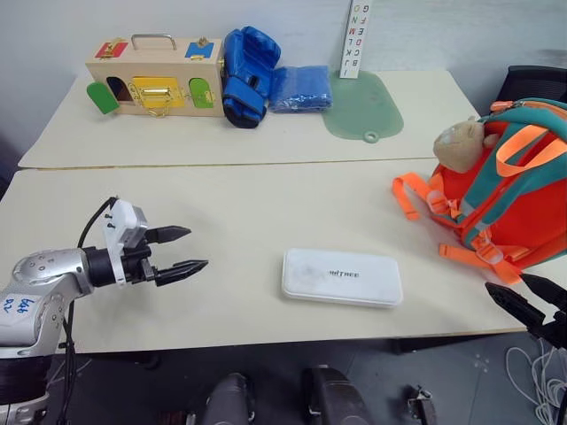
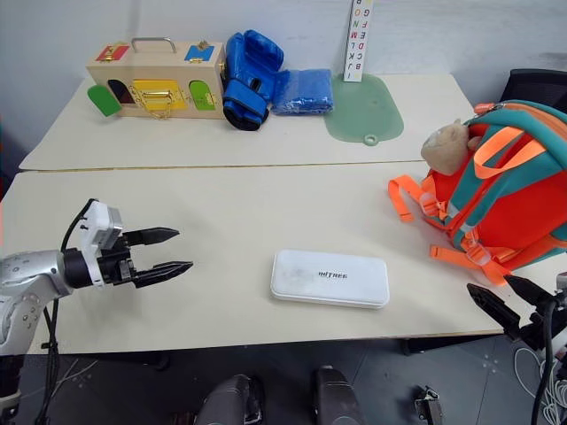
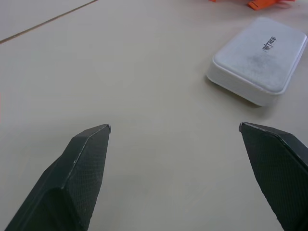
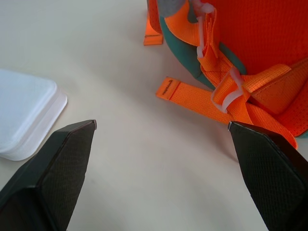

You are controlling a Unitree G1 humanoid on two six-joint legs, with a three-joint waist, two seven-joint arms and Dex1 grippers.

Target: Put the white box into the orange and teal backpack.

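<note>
The white box (image 1: 342, 277) lies flat on the near table, close to its front edge, with small dark lettering on top; it also shows as the white box (image 3: 259, 60) and its corner (image 4: 26, 115) in the wrist views. The orange and teal backpack (image 1: 514, 190) stands at the table's right end, a tan plush toy (image 1: 462, 142) on it and orange straps (image 4: 207, 98) trailing on the table. My left gripper (image 1: 186, 251) hovers open over the table, left of the box, pointing toward it. At the front right corner my right gripper (image 1: 524, 297) is open, just below the backpack's straps.
On the far table stand a wooden box with coloured doors (image 1: 156, 78), a blue boxing glove (image 1: 247, 75), a blue folded cloth (image 1: 299, 88), a green mat (image 1: 361, 106) and a letter chart (image 1: 356, 40). A dark chair (image 1: 536, 84) sits behind the backpack.
</note>
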